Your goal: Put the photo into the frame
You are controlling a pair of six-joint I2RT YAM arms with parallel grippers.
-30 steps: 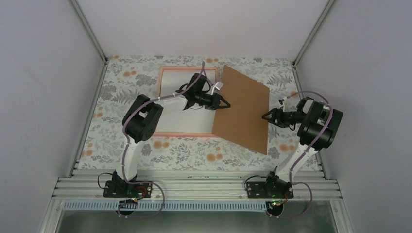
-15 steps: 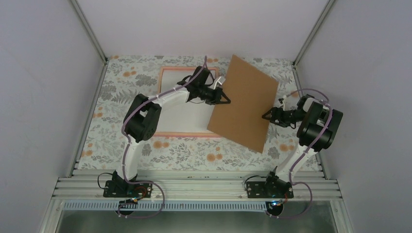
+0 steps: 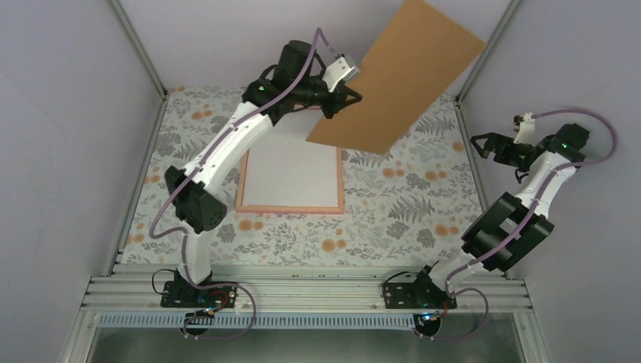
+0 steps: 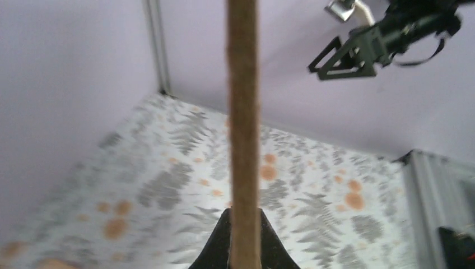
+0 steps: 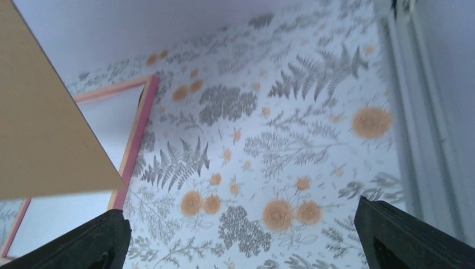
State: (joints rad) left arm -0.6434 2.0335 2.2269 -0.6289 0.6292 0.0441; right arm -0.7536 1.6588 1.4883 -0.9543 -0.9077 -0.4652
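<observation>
Aloft, backing board (image 3: pixel 408 68) in left hand (image 3: pixel 348 99)

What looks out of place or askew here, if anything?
The brown backing board hangs tilted in the air, pinched at its edge by the left gripper. The pink frame lies flat; nothing looks spilled or damaged.

At left, brown board (image 5: pixel 39 123) overlaps pink frame (image 5: pixel 136 137); floral cloth (image 5: pixel 291 112) beneath; right pincer (image 5: pixel 252 241) spread wide.

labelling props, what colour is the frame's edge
Pink; the frame edge shows best in the right wrist view.
</observation>
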